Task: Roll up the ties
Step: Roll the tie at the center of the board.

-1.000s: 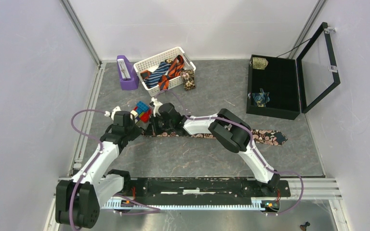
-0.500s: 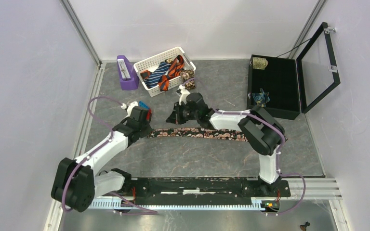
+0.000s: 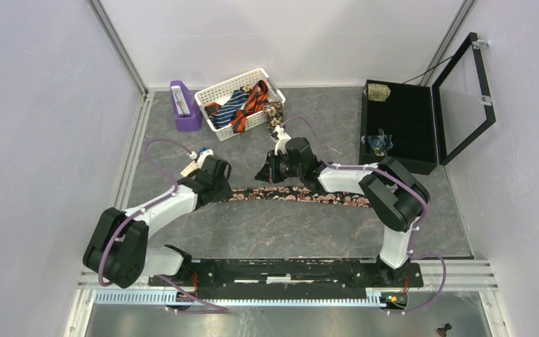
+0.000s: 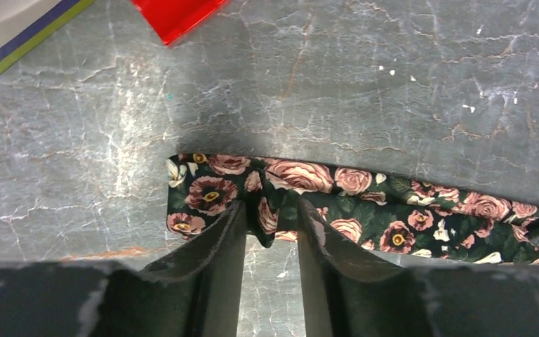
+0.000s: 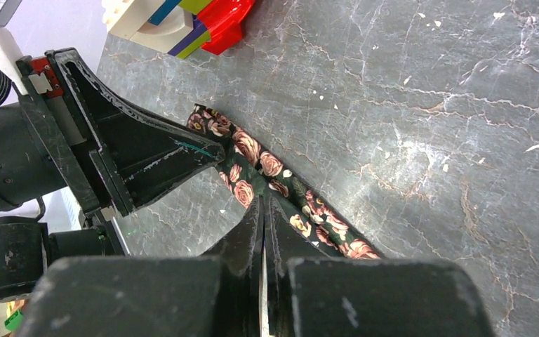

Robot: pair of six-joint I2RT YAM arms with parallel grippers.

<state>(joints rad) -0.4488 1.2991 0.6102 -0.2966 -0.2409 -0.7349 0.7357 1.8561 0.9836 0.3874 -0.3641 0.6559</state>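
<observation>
Dark rose-printed fabric stretches across the grey table (image 3: 288, 232). It is the floral tie (image 3: 295, 195), lying flat with its long axis running left to right, roughly parallel to the near edge where the arms are bolted. Its squared-off left end sits right at the left gripper (image 4: 270, 210), so the left arm is plainly the nearer one for starting a roll. Any roll from there would have to travel rightward along the tie's length.

From the wrist view, that gripper's jaws stand a little apart with a puckered fold of the tie's end between them, close by the left finger but with a gap to the right one. They are not pinching it.

The right gripper (image 5: 262, 203) comes in from the far side, a short way along the tie. Its fingers are pressed together, with their tips at the tie's edge. From where I look I can't say if they are touching the cloth or just over it.

More ties (image 3: 242, 105) lie heaped in the white basket (image 3: 217, 91) at the back, and toy blocks (image 5: 182, 24) sit just beyond the tie's left end.

No brand, label or writing is readable anywhere.
</observation>
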